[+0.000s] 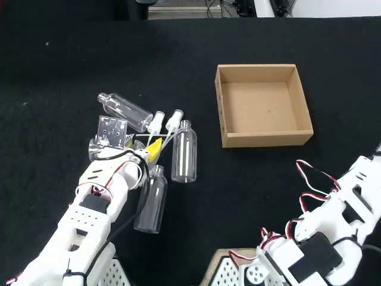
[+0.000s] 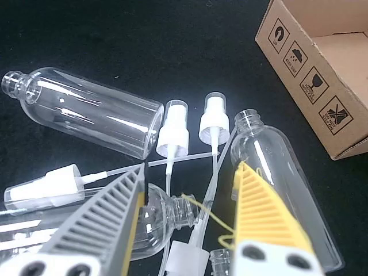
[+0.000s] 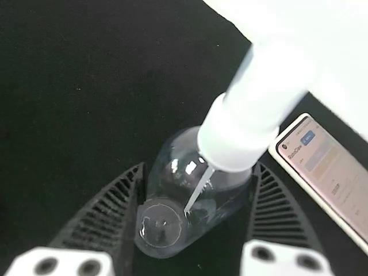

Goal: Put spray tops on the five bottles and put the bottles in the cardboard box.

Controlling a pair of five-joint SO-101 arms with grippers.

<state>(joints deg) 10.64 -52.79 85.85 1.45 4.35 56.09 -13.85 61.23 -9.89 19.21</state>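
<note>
**Pick one piece cleanly out of the crowded heap**

The black surface (image 1: 71, 53) carries the cardboard box (image 1: 265, 140) on the far right side. It has nothing inside, so I judge that the task is near its beginning.

The left end effector (image 2: 190, 168) hangs low over the heap with its jaws spread wide, and it holds nothing. The right end effector (image 3: 198, 167) sits low at the near edge, beside a phone (image 3: 328, 167). It has a capped bottle (image 3: 167, 195) between its open jaws, with a white spray top on the neck and the tube inside.

Four more bottles lie near the left arm. The long bottle (image 2: 86, 112) lies across the far side of the heap. A second bottle (image 2: 287, 167) lies just beside the yellow jaw. An open bottle (image 2: 164, 215) has its neck between the two jaws, and a fourth bottle (image 1: 152, 202) lies closer to the arm's base.

Two spray tops (image 2: 172, 135) lie side by side against the end of the long bottle, and a third spray top (image 2: 46, 184) lies just outside the grey jaw. Their thin dip tubes (image 2: 213, 164) cross directly under the open jaws.

To my eye, the step is to take the next piece from this heap. I think the jaws should close on a hard part only, such as the bottle neck or a spray top's body, and not on a tube. A caught tube could bend or pull its neighbours along. A straight, slow lift would disturb the round bottles the least.
</note>
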